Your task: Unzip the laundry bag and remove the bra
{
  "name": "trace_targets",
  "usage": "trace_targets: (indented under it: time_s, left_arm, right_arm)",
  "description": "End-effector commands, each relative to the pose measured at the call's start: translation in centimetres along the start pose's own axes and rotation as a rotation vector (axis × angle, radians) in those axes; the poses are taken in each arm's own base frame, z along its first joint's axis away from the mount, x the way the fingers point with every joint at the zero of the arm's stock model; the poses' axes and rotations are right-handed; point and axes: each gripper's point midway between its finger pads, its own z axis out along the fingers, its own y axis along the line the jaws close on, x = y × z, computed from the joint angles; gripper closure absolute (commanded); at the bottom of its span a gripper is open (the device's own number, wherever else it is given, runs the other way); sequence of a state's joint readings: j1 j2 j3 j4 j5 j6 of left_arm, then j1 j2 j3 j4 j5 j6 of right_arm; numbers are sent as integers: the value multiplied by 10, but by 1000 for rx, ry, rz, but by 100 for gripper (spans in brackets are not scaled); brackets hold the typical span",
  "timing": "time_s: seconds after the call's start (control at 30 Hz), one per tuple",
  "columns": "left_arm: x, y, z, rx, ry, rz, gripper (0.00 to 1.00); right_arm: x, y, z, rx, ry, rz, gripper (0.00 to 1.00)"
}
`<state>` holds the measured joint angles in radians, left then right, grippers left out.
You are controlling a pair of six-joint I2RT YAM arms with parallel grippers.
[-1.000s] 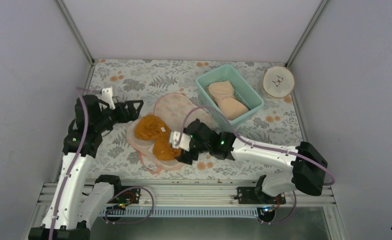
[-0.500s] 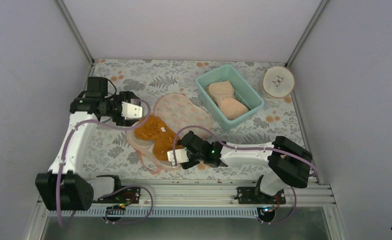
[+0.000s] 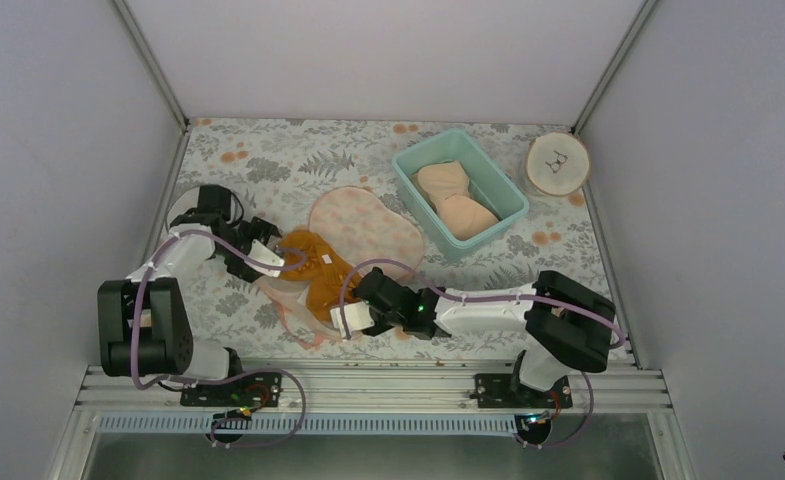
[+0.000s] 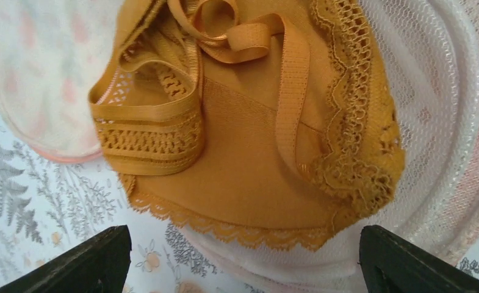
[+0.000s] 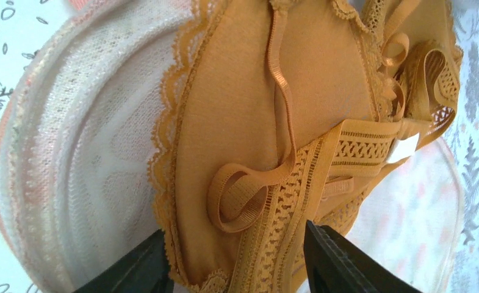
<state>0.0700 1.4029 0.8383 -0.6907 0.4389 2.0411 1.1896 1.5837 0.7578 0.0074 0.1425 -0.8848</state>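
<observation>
The laundry bag lies unzipped and spread open; its peach mesh lid [image 3: 366, 222] is folded back and its lower half [image 3: 286, 305] holds the bra [image 3: 314, 272]. The bra is bright orange with lace edges and loose straps. My left gripper [image 3: 272, 257] is open at the bra's left end; in the left wrist view its fingers [image 4: 96, 262] stand wide apart just short of the bra's cup [image 4: 249, 183] and white mesh [image 4: 444, 122]. My right gripper [image 3: 334, 308] is open, its fingers [image 5: 340, 262] either side of the bra's near edge [image 5: 249, 122], beside the mesh [image 5: 84, 152].
A teal basket [image 3: 503, 192] at the back right holds a pale beige bra [image 3: 455, 200]. A round white drum [image 3: 557, 163] stands in the far right corner. Grey walls close in on the left, right and back of the floral table cloth [image 3: 268, 160].
My left arm swung down and in, bringing its gripper low to the bra's left end. My right gripper moved down, onto the bra's near edge. The bra stayed where it was.
</observation>
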Motion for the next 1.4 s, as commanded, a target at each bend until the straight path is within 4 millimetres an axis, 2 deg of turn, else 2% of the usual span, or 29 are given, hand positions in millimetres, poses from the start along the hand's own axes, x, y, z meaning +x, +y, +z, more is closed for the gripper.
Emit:
trace_targets:
  time_s: [0.0,0.07,0.17,0.33,0.47,0.57,0.7,0.77,0.87,0.97,1.13,1.2,1.37]
  left_arm:
    - [-5,-1,10,-1,-31,483,11]
    - [-16,-5,10,21,-73,418,17]
    - [-28,-12,11,40,-126,381,29]
    - [-41,-34,17,87,-157,394,42]
    - [-43,-26,20,61,-146,372,70]
    - [-50,-17,9,67,-170,332,96]
    - [-60,16,-20,36,-196,145,98]
    - [-64,20,-33,59,-200,77,98]
    - [-75,16,-48,99,-228,16,98]
    - [-84,24,-62,84,-255,-61,98]
    - [-90,78,-83,-23,-287,-276,98]
    - [-98,110,-98,-68,-326,-340,98]
    - [-116,175,-113,-92,-372,-494,98]
  right_arm:
    - [-7,-4,-1,17,-16,33,51]
    - [-10,-8,-4,25,-24,57,57]
    - [-16,-15,-9,37,-42,99,71]
    - [-21,-14,-15,11,-69,184,81]
    - [-20,-10,-16,-2,-67,247,95]
    - [-28,-17,-23,-9,-94,322,96]
    - [-40,-32,-45,-29,-173,505,96]
    - [-45,-38,-60,-55,-230,599,96]
    - [-51,-53,-84,-92,-338,734,96]
    - [-48,-71,-105,-122,-408,865,96]
    - [-37,-103,-128,-143,-471,1010,96]
    - [-29,-121,-135,-127,-492,1066,96]
    - [4,-171,-158,-15,-540,1212,96]
